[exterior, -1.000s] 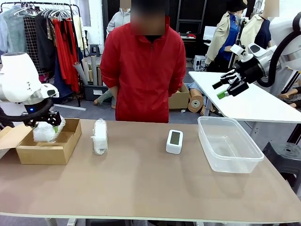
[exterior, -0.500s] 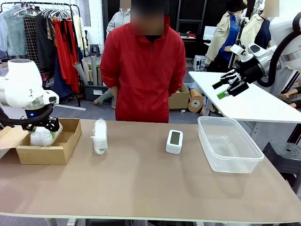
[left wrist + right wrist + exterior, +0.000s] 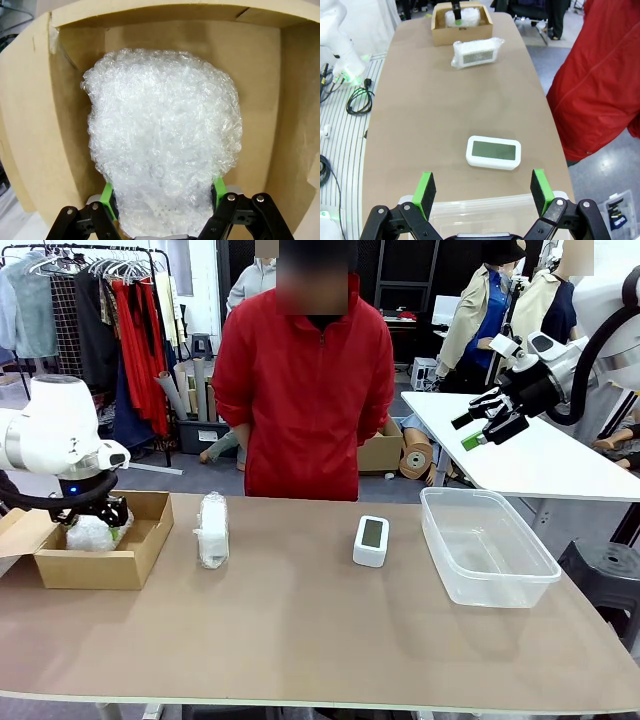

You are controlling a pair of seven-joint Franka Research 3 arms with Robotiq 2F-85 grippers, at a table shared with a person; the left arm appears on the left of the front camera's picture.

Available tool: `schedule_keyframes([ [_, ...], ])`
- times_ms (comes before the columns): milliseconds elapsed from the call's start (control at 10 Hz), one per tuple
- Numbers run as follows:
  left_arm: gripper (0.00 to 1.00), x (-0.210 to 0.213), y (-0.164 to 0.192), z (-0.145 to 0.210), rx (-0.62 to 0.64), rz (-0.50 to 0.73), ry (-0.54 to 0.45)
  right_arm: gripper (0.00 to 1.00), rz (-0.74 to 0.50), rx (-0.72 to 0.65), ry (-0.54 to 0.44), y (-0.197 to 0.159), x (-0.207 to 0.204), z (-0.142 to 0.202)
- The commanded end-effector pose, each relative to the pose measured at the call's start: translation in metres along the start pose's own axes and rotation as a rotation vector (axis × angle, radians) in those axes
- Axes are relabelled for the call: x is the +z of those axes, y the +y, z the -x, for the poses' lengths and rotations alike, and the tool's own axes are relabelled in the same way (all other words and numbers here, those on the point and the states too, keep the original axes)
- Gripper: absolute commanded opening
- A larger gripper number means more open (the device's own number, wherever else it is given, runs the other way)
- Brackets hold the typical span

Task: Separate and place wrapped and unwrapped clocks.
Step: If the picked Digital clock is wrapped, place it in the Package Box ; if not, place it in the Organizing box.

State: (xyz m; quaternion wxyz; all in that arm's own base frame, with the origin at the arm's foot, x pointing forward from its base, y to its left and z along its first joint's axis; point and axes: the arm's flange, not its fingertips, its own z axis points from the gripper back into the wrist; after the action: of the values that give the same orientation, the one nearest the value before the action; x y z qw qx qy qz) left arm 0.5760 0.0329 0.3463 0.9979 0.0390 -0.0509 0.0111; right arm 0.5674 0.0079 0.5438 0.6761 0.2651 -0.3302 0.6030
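My left gripper (image 3: 92,519) reaches down into the brown cardboard box (image 3: 110,565) at the table's left end. It is shut on a wrapped clock (image 3: 88,534), a white bubble-wrap bundle. In the left wrist view that bundle (image 3: 162,145) sits between the green pads (image 3: 106,195), low inside the box (image 3: 280,100). A second wrapped clock (image 3: 212,530) lies on the table right of the box. The unwrapped clock (image 3: 371,540), white with a grey screen, stands mid-table. My right gripper (image 3: 482,427) hangs open, high at the far right; its view shows the bare clock (image 3: 493,152) beyond its fingers.
A clear plastic tub (image 3: 505,593) stands right of the bare clock, with nothing in it. A person in a red jacket (image 3: 305,390) stands at the far edge, hands off the table. The near half of the table is bare. A white table (image 3: 540,465) stands behind at the right.
My left gripper has carried the wrapped bundle lower, down into the cardboard box. The right arm and the other things have not moved.
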Motion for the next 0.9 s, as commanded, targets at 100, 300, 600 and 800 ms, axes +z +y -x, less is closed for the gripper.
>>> schedule_keyframes([
  [100,0.0,0.0002,0.0007,-0.0069,0.019,-0.052,0.025,1.0,0.005,0.003,0.0,-0.0003,0.0008,-0.0014],
  [300,0.38,-0.0004,0.0008,-0.0063,0.023,-0.066,0.028,1.0,0.005,0.003,0.0,-0.0003,0.0008,-0.0014],
  [600,0.95,-0.0011,0.0018,-0.0059,0.025,-0.08,0.028,1.0,0.005,0.003,0.0,-0.0003,0.0008,-0.0014],
  [800,1.0,0.001,-0.0003,-0.0049,0.019,-0.078,0.025,1.0,0.005,0.003,0.0,-0.0003,0.0008,-0.0014],
])
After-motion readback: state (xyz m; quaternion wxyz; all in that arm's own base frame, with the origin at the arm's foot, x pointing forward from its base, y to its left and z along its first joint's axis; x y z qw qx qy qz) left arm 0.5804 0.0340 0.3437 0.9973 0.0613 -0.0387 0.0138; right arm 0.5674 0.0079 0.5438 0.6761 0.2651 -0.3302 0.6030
